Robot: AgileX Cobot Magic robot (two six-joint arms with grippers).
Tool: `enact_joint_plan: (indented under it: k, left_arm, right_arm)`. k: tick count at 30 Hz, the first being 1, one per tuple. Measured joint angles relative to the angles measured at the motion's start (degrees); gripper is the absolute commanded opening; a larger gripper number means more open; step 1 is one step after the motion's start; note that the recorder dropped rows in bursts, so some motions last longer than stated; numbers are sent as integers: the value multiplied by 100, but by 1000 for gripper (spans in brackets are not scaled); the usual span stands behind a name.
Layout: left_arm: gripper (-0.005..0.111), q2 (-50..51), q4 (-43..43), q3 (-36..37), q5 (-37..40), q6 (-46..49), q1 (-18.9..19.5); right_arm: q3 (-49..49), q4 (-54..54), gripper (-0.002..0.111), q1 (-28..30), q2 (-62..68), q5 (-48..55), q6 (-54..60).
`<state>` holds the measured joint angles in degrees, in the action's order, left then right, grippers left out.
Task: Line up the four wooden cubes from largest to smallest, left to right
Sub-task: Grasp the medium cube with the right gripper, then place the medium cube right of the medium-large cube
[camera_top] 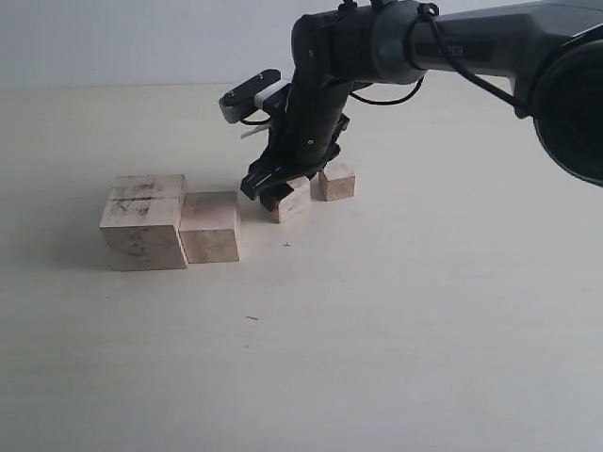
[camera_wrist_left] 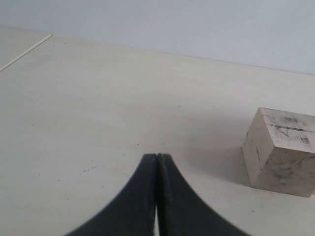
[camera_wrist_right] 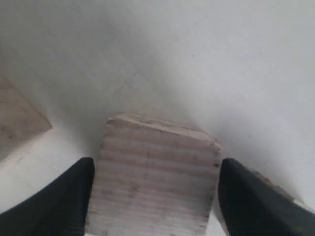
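Four pale wooden cubes lie on the table. The largest cube (camera_top: 141,226), smudged and grooved on top, is at the left and shows in the left wrist view (camera_wrist_left: 283,150). The second cube (camera_top: 209,226) touches its right side. My right gripper (camera_top: 283,193) is closing on the third cube (camera_top: 294,200), which sits tilted between the black fingers (camera_wrist_right: 64,196); the cube (camera_wrist_right: 155,177) fills the gap of that gripper (camera_wrist_right: 156,164). The smallest cube (camera_top: 336,181) stands just right of it. My left gripper (camera_wrist_left: 157,156) is shut on nothing, over bare table short of the largest cube.
The pale tabletop (camera_top: 396,330) stretches wide in front and to the right of the cubes. A corner of the second cube (camera_wrist_right: 19,118) shows close beside the third one. The right arm (camera_top: 452,47) reaches in from the upper right.
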<state>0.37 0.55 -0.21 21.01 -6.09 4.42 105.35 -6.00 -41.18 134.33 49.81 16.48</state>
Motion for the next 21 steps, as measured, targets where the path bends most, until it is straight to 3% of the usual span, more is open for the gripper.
enact_joint_plan:
  k: [4,5,13,21]
  left_arm:
    - [0,0,0,0,0,0,0]
    - [0,0,0,0,0,0,0]
    - [0,0,0,0,0,0,0]
    - [0,0,0,0,0,0,0]
  right_arm:
    - [0,12,5,0,11,150,-2]
    - [0,34,0,0,2,230,55]
    - [-26,-65,0,0,-219,885,1535]
    - [-428,-1051,0,0,-262,1102,3577]
